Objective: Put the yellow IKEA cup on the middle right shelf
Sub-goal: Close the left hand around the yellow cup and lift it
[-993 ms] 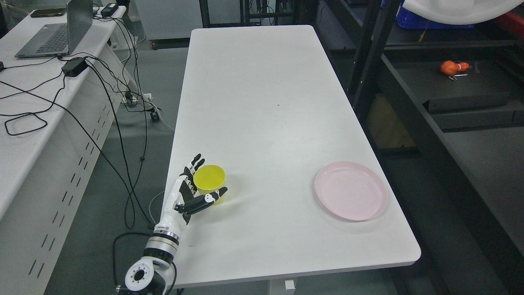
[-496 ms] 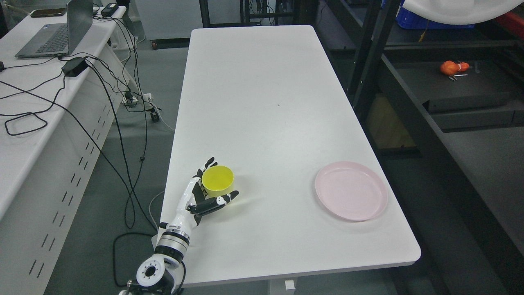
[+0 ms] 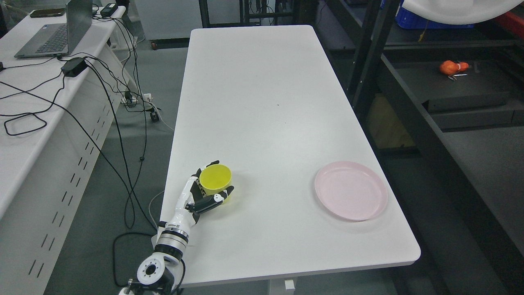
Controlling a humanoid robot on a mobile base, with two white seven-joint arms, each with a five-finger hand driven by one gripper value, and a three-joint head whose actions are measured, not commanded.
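Note:
The yellow cup (image 3: pixel 215 180) stands upright near the front left corner of the white table (image 3: pixel 266 102). My left hand (image 3: pixel 206 191) is wrapped around it: the thumb curls across its near side and the fingers (image 3: pixel 203 169) reach round its far left side. The cup's base still seems to rest on the table. The black shelf unit (image 3: pixel 446 94) stands to the right of the table. My right arm does not show.
A pink plate (image 3: pixel 351 190) lies near the table's front right. An orange object (image 3: pixel 449 67) lies on a shelf at the upper right. A side desk (image 3: pixel 24 135) with a laptop (image 3: pixel 57 32) and loose cables stands on the left.
My left hand slid right to the cup and its thumb and fingers closed around it. The cup shifted slightly to the right with the hand.

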